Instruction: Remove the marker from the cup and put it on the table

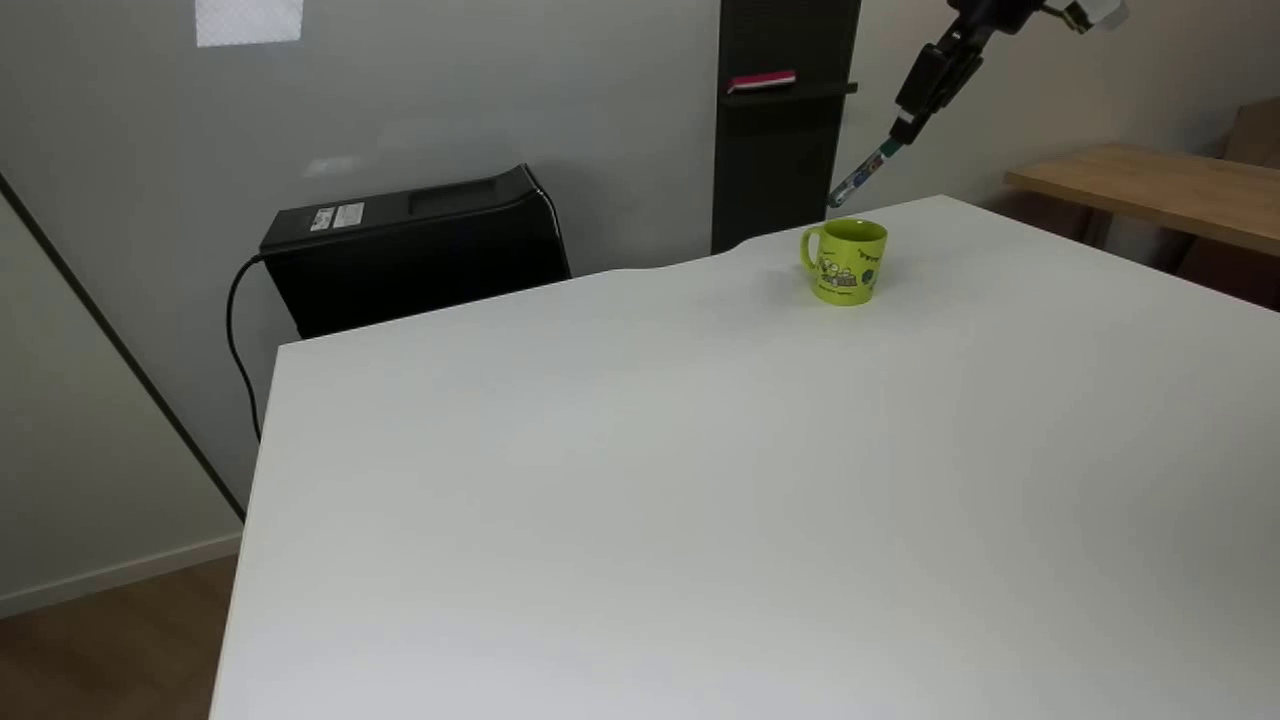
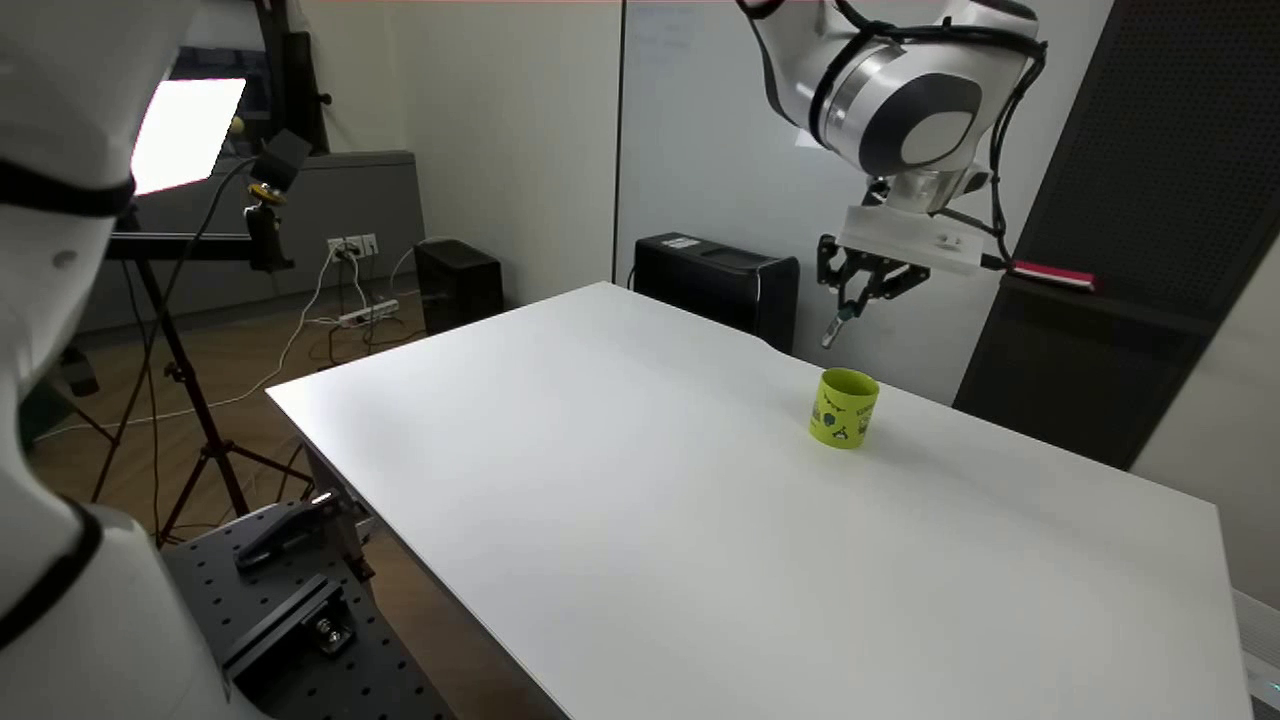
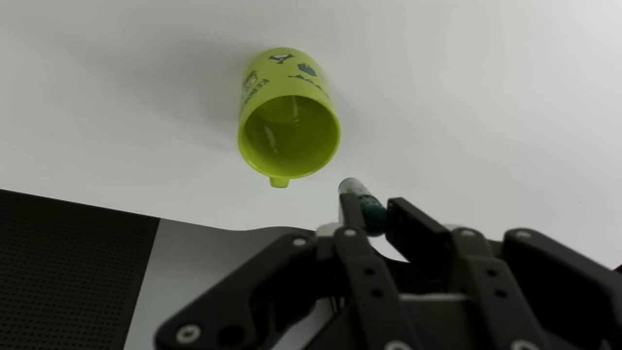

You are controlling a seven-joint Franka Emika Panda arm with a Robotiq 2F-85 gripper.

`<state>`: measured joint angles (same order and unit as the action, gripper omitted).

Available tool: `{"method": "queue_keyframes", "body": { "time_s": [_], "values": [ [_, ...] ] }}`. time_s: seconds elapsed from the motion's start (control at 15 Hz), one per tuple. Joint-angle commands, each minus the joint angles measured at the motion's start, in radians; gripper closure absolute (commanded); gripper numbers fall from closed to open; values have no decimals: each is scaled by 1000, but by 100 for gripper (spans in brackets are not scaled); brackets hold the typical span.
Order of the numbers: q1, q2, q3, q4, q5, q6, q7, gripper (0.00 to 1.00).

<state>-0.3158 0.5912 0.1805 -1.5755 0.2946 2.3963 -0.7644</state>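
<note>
In the wrist view the black two-fingered hand (image 3: pixel 373 209) is closed around the green part of a slim, round marker (image 3: pixel 368 204), the gap no wider than the barrel. A lime-green mug (image 3: pixel 286 82) with dark printed figures stands upright near the tip, its handle (image 3: pixel 279 183) turned toward the edge of a smooth white tabletop (image 3: pixel 461 121). The marker is out of the mug, so I judge the step in hand to be the carry to the mug.

In an exterior view the marker slants in mid-air, pale tip down, higher than the mug's rim; whether it hangs over the tabletop or past its edge I cannot tell. The next move calls for bringing it over the mug, then lowering it inside before letting go. A light brown wooden table (image 1: pixel 1160 190) and a black box-shaped appliance (image 1: pixel 420 245) stand beyond the edge, likely out of that path.

In an exterior view the white robot arm (image 2: pixel 910 110) reaches down above the mug, which seems the one thing to be careful of: a low sweep could knock it. A red-and-white object (image 2: pixel 1055 272) lies on a ledge of a dark perforated panel (image 2: pixel 1110 200) behind. Once released, the round barrel may lean against the mug's side.
</note>
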Motion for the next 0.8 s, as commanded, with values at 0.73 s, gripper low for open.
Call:
{"method": "queue_keyframes", "body": {
  "time_s": [0.73],
  "values": [
    [61,-27,22,-222,78,114,-73,97]
  ]
}}
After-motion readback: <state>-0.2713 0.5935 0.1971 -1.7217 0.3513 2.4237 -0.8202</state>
